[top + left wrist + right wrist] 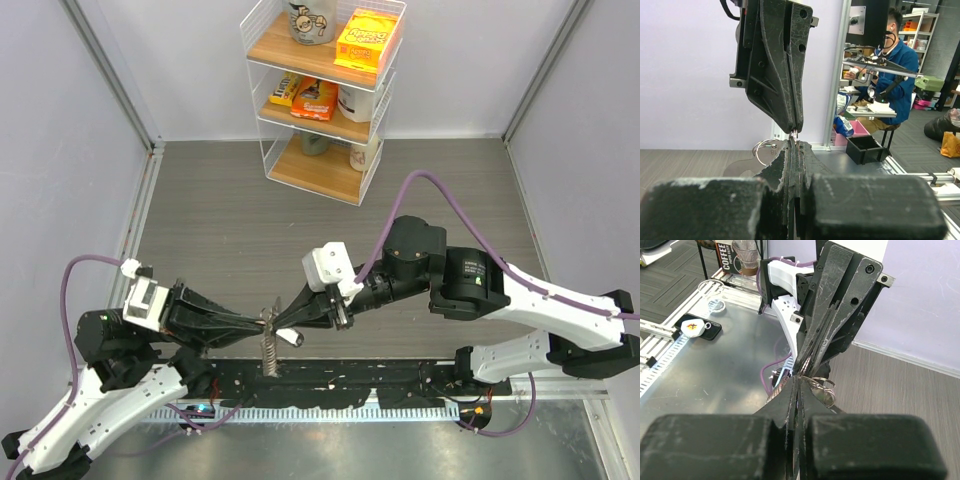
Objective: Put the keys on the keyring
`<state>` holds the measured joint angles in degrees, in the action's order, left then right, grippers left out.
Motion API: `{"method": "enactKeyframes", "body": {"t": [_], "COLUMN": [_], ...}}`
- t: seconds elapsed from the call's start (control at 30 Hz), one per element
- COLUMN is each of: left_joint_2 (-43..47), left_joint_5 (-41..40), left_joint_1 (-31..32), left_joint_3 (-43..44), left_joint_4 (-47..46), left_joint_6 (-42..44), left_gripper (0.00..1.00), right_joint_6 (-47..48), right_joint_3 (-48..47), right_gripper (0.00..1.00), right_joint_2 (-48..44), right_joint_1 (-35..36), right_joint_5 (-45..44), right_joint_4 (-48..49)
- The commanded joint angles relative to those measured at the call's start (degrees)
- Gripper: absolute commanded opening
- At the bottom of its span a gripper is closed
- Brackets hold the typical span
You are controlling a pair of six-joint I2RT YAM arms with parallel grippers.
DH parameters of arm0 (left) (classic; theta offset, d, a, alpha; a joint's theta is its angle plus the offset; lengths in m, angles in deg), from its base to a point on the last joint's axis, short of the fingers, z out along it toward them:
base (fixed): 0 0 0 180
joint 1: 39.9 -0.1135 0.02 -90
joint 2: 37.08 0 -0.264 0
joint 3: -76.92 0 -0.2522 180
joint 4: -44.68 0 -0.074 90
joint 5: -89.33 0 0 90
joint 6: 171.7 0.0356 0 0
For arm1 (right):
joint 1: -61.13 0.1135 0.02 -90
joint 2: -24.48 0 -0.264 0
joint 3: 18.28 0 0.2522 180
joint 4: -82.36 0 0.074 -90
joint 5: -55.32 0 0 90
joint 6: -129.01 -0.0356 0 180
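Note:
My two grippers meet tip to tip over the front middle of the table. The left gripper is shut on the keyring, whose grey-brown chain hangs down from the tips. Its wire ring shows left of my left fingertips. The right gripper is shut, and a small key with a dark head and a pale end sits at its tips. In the right wrist view the shut right gripper touches the left one, with silvery rings just beside. A second key is not visible.
A white wire shelf rack with boxes and cups stands at the back centre. A black cable rail runs along the table's front edge. A white key fob lies on the metal bench beyond the table. A black bin stands outside the cell.

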<state>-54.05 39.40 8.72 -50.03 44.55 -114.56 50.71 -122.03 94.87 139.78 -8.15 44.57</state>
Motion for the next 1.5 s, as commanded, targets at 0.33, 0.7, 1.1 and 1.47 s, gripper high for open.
{"method": "enactKeyframes", "body": {"t": [0.33, 0.7, 1.1, 1.47], "left_joint_2": [-0.43, -0.52, -0.78, -0.78], "left_joint_5": [-2.98, -2.98, -3.34, -3.95], "left_joint_1": [0.07, 0.07, -0.02, 0.07], "left_joint_3": [0.35, 0.18, -0.44, -1.14], "left_joint_4": [-7.2, -7.73, -9.31, -9.58], "left_joint_6": [-1.15, -1.5, -2.21, -2.12], "left_gripper": [0.0, 0.0, 0.0, 0.0], "right_joint_6": [-0.98, -1.33, -2.74, -3.88], "right_joint_3": [4.74, 5.27, 2.72, 0.61], "right_gripper": [0.05, 0.24, 0.29, 0.29], "right_joint_2": [-2.1, -5.26, -3.24, -0.87], "right_joint_1": [0.71, 0.71, 0.71, 0.71], "right_joint_5": [1.78, -2.79, -3.5, -3.85], "right_joint_4": [4.78, 7.07, 8.82, 9.88]}}
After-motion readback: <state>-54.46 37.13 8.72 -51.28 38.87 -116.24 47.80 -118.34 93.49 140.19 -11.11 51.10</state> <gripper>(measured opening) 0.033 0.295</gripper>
